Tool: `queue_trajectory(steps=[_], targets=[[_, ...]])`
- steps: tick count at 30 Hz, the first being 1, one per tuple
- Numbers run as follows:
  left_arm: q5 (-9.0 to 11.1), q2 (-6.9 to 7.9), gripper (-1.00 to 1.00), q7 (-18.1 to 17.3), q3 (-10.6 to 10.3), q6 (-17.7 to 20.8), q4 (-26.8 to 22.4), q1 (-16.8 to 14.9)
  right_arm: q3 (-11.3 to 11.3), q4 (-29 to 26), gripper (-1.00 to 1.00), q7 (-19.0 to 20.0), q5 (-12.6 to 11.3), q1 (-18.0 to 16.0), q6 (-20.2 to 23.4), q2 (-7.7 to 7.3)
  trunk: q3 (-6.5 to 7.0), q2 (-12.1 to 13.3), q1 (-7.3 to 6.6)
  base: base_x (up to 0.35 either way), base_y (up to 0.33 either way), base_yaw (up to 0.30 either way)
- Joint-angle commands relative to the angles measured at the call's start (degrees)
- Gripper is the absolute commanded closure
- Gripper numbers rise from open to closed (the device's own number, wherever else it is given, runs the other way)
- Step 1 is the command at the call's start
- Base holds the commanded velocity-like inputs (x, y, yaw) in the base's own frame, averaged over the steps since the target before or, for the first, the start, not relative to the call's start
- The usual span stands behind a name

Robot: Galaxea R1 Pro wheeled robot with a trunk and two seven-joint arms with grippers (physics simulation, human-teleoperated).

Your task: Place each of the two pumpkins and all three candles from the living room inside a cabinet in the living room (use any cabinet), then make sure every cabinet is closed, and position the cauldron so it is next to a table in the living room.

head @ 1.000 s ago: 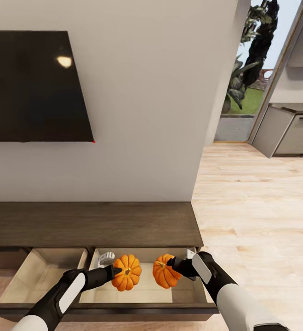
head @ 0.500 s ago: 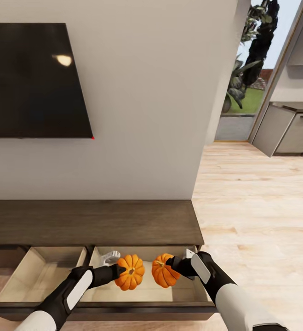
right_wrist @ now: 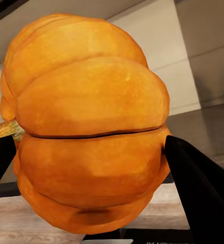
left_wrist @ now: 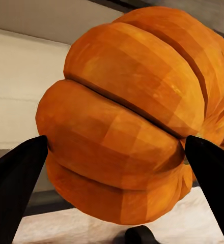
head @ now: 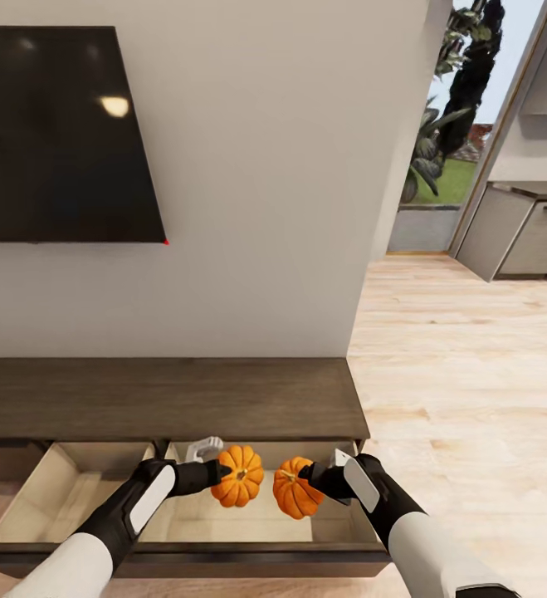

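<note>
Two orange ribbed pumpkins hang over the open right drawer [head: 252, 531] of the low dark brown cabinet [head: 165, 399]. My left gripper [head: 223, 475] is shut on the left pumpkin [head: 238, 487], whose ribs [left_wrist: 127, 117] sit between the black fingertips [left_wrist: 15, 175]. On the other pumpkin [head: 295, 487] my right gripper [head: 306, 473] is shut, and its orange body [right_wrist: 89, 122] is pinched between dark fingers [right_wrist: 198, 188]. The two pumpkins are a small gap apart. A white handle-like piece is part of my left gripper. Candles, cauldron and table are out of view.
A second drawer [head: 65, 494] stands open to the left, pale wood inside. A black TV [head: 57, 137] hangs on the white wall above the cabinet. Light plank floor [head: 472, 399] stretches right toward grey kitchen units [head: 522, 237] and a glass door.
The left gripper has carried its pumpkin up and to the right, closer to the other pumpkin. The right gripper and pumpkin barely moved. The head view has tilted slightly.
</note>
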Motion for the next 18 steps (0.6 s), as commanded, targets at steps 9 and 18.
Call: queue_trajectory(steps=[9, 18], targets=[[-0.08, -0.2, 1.0, 2.0, -1.23, 3.74, -0.09, -1.38, 0.21, -0.21, 1.0, -0.53, -0.62, -0.02, 0.17, -0.01, -1.67, -3.65, 1.98, 0.0, 0.0, 0.0], [-0.07, -0.44, 1.0, 3.88, -1.5, 7.32, -0.01, -3.36, 0.21, -0.17, 1.0, -0.53, -0.68, -0.18, 0.18, -0.01, -3.29, -7.26, 3.96, 0.0, 0.0, 0.0]])
